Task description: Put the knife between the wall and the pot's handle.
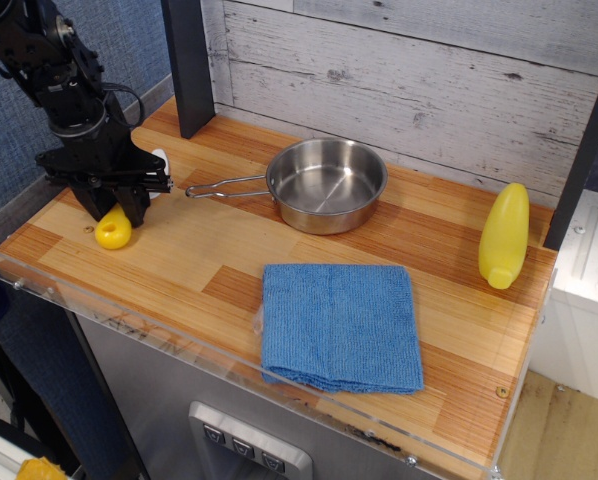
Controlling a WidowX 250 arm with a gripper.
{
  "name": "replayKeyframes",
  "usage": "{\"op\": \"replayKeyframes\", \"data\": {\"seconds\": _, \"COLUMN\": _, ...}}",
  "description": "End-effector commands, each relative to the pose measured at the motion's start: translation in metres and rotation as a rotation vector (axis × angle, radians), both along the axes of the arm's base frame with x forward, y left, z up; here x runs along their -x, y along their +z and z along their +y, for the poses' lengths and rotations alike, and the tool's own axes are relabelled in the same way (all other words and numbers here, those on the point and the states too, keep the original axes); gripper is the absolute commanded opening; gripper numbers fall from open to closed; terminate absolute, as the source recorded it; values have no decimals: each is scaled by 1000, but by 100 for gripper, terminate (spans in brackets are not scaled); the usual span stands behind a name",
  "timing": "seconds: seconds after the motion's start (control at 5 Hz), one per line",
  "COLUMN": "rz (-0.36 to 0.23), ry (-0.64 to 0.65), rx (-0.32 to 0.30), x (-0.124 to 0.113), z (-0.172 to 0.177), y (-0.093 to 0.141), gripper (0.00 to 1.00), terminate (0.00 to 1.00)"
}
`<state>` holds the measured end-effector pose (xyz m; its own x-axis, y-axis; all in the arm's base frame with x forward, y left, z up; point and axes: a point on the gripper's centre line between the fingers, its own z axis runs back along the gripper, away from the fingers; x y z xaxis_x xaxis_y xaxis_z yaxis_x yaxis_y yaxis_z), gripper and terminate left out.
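One view: observation.image, looking down and across a wooden counter.
Gripper: we see the black gripper (117, 205) low over the far-left part of the counter, its two dark fingers closed around the knife.
Knife: the knife (119, 222) has a chunky, glossy yellow plastic handle with a round hole at its near end; that rounded end sits at or just above the wood, and we cannot tell whether it touches. A small white piece, likely the blade, shows just right of the gripper.
Wall: the wall (14, 140) is dark blue with a fine woven texture, running along the left edge behind the arm.
Pot: the pot (326, 184) is a shallow round pan of shiny steel, standing upright toward the far middle of the counter.
Pot's handle: the pot's handle (224, 186) is a thin wire loop pointing left toward the gripper; its tip lies near the knife but apart from it.
Cloth: a blue cloth (339, 325), soft and folded into a rough square, lies near the front edge, right of centre.
Bottle-shaped toy: a smooth yellow toy (505, 236) rests at the far right.
Counter: we see planks of striped light and reddish wood (189, 250) with a clear plastic lip along the near edge.
Back panel: weathered grey-white boards (409, 70).
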<state>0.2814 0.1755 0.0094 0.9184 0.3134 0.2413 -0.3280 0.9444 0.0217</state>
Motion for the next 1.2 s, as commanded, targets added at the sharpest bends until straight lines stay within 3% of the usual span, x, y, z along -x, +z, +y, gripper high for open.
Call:
{"op": "replayKeyframes", "data": {"seconds": 0.0, "rz": 6, "ry": 7, "rx": -45, "x": 3, "z": -3, "y": 11, "gripper": 100, "terminate": 0}}
{"op": "replayKeyframes", "data": {"seconds": 0.2, "rz": -2, "ry": 5, "rx": -32, "x": 3, "z": -4, "y": 14, "gripper": 100, "terminate": 0}}
{"op": "replayKeyframes", "data": {"seconds": 0.6, "rz": -105, "ry": -75, "rx": 8, "x": -13, "z": -16, "y": 44, "gripper": 100, "terminate": 0}}
{"op": "replayKeyframes", "data": {"seconds": 1.0, "rz": -181, "ry": -179, "rx": -85, "x": -21, "z": -26, "y": 102, "gripper": 100, "terminate": 0}}
